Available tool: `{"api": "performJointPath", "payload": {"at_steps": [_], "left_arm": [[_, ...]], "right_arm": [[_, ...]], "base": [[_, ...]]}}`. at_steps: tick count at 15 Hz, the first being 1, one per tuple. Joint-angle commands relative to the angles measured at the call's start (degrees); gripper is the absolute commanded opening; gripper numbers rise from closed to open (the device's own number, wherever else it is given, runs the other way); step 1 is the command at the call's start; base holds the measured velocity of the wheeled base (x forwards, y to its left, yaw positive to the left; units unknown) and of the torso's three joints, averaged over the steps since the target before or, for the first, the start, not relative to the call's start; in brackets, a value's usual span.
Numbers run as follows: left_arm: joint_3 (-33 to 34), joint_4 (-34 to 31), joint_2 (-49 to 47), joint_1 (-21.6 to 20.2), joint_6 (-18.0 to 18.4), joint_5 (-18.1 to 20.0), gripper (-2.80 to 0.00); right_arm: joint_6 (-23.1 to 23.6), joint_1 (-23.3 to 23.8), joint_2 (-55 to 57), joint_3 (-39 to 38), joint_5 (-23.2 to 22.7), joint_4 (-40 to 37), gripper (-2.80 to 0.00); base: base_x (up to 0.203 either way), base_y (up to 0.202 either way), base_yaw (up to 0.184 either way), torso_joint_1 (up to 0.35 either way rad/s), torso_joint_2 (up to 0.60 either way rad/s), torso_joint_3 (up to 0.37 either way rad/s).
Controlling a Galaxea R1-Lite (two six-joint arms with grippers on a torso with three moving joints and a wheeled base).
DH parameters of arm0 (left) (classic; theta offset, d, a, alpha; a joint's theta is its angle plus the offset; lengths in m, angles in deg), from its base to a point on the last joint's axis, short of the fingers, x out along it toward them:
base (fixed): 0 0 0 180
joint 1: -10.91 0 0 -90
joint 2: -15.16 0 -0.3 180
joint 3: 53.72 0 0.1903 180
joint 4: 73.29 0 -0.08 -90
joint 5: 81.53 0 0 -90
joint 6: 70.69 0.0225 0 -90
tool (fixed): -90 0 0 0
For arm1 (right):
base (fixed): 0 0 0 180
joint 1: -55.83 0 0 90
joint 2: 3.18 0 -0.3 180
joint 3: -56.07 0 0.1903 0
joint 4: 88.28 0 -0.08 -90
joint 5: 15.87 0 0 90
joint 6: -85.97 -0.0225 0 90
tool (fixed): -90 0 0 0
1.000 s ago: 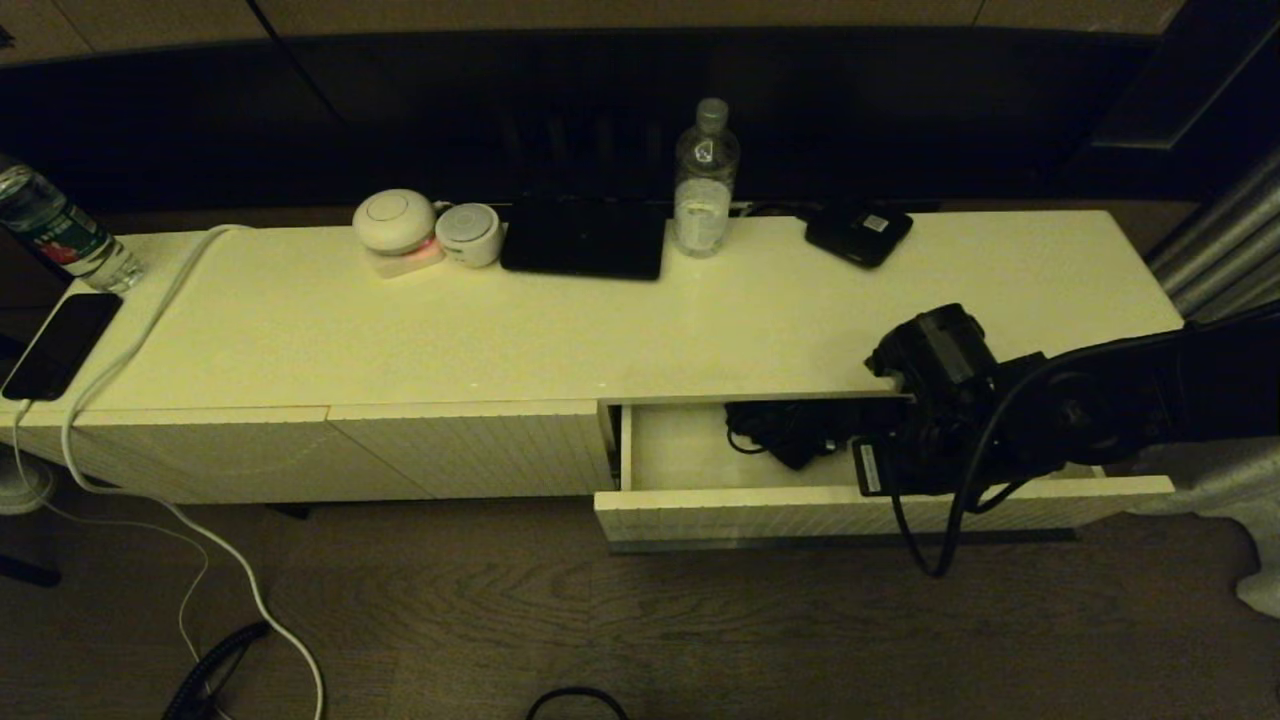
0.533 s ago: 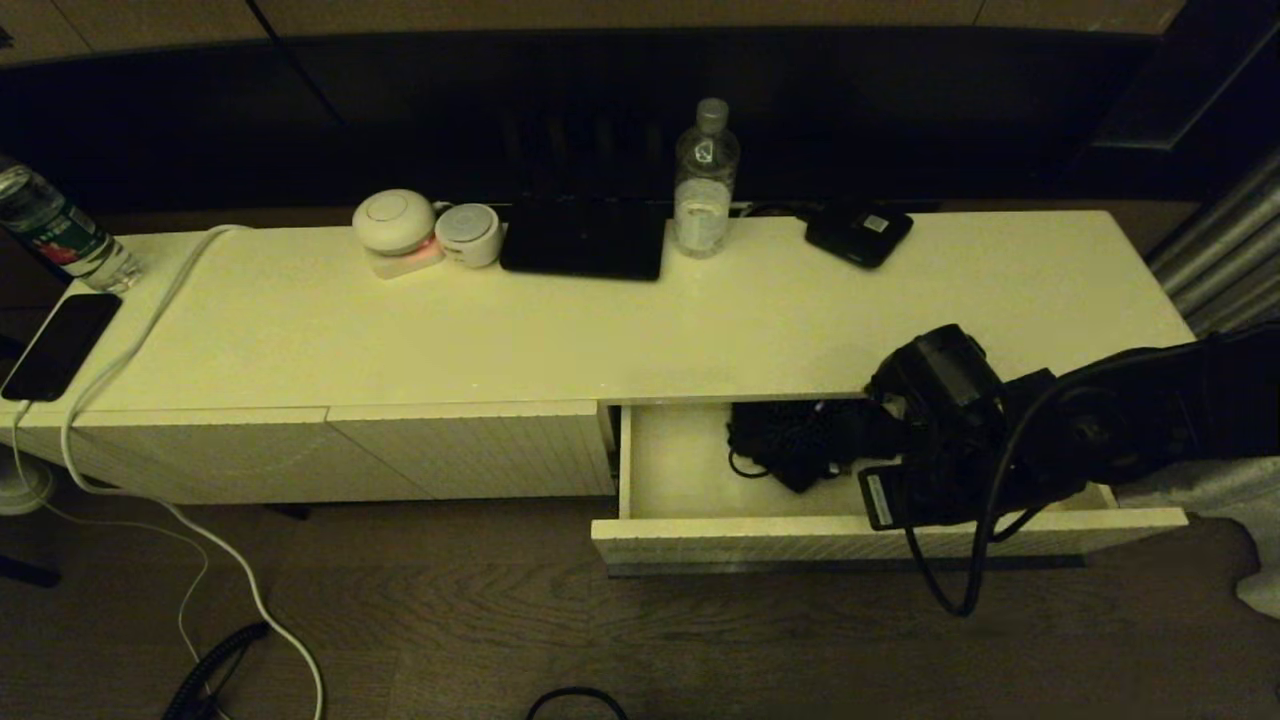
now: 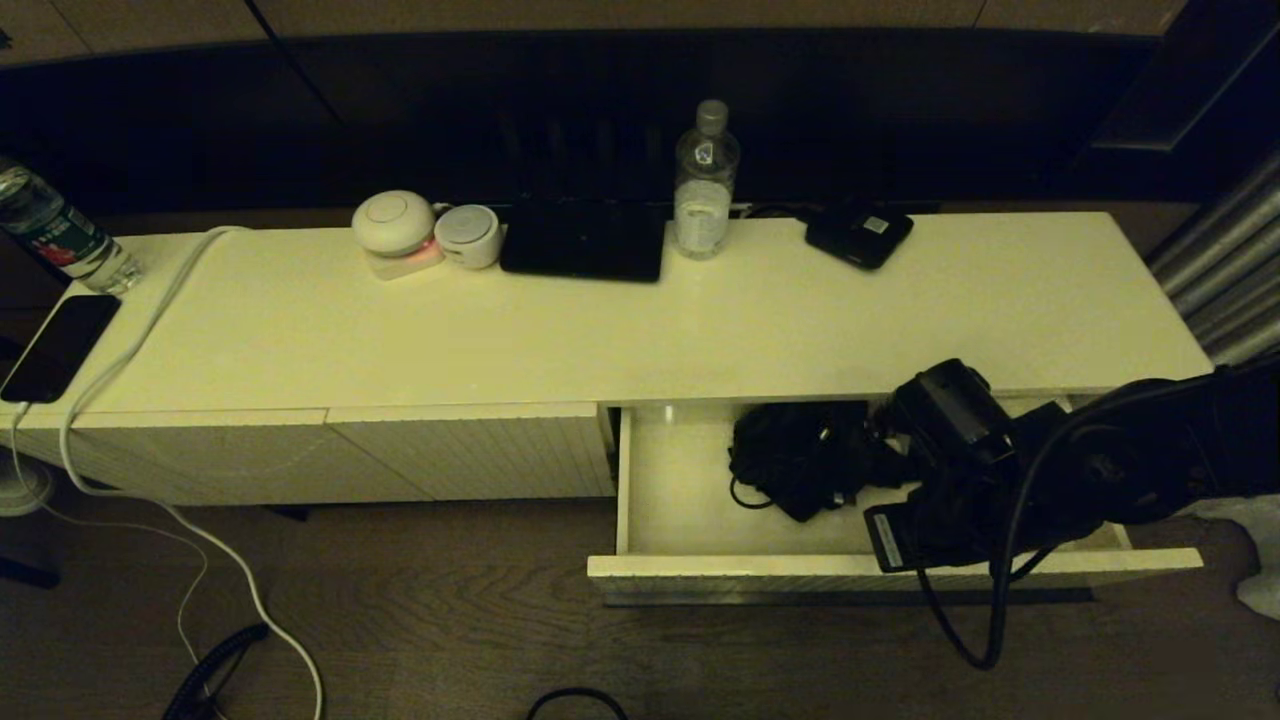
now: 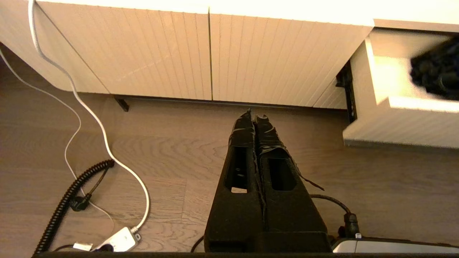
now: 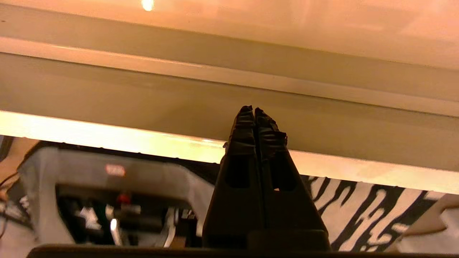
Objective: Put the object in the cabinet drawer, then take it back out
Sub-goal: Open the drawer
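Observation:
The cabinet drawer stands pulled well out at the cabinet's right end, its white inside showing. A black bundled object lies in the drawer's middle, toward the back; its edge also shows in the left wrist view. My right arm's wrist reaches down into the drawer just right of the object. My right gripper is shut on nothing, its tips against the inner face of the drawer front. My left gripper hangs shut over the wooden floor, left of the drawer.
On the cabinet top stand a water bottle, a black flat pad, two round white devices and a small black box. A phone and white cable lie at the left end. Cables trail on the floor.
The drawer has slid further out toward me, and my right arm has come back with it. More of the drawer's inside and the black object now shows.

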Motion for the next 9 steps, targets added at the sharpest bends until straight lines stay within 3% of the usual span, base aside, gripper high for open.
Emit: {"api": "performJointPath", "payload": {"at_steps": [1, 9], "left_arm": [[0.0, 0.02, 0.09, -0.04, -0.07, -0.04, -2.8], [0.0, 0.02, 0.09, -0.04, -0.07, -0.04, -2.8]], "right_arm": [[-1.51, -1.15, -0.16, -1.82, -0.72, -0.57, -2.8], [-1.65, -2.55, -2.56, -5.47, -1.75, -0.75, -2.8]], "base": [[0.0, 0.0, 0.0, 0.0, 0.0, 0.0], [0.0, 0.0, 0.0, 0.0, 0.0, 0.0]]}}
